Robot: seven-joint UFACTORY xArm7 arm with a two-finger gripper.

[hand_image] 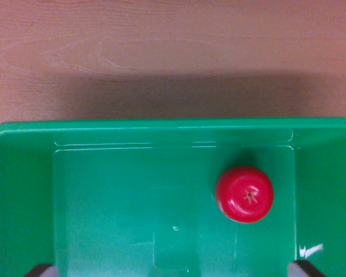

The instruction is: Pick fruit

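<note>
A glossy red fruit [244, 194], round with a small stem mark on top, lies on the floor of a green plastic bin [161, 124], right of the bin's middle in the wrist view. It is alone in the bin. Only the dark tips of my gripper [174, 270] show, at the bottom left and bottom right corners of the view. The jaws stand far apart, open, with nothing between them. The fruit sits above the right fingertip [309, 269] and a little to its left, not touching it.
The bin rests on a light wooden table [173, 52], which fills the upper part of the wrist view. The bin's far wall runs across the middle, and its side walls rise at both edges.
</note>
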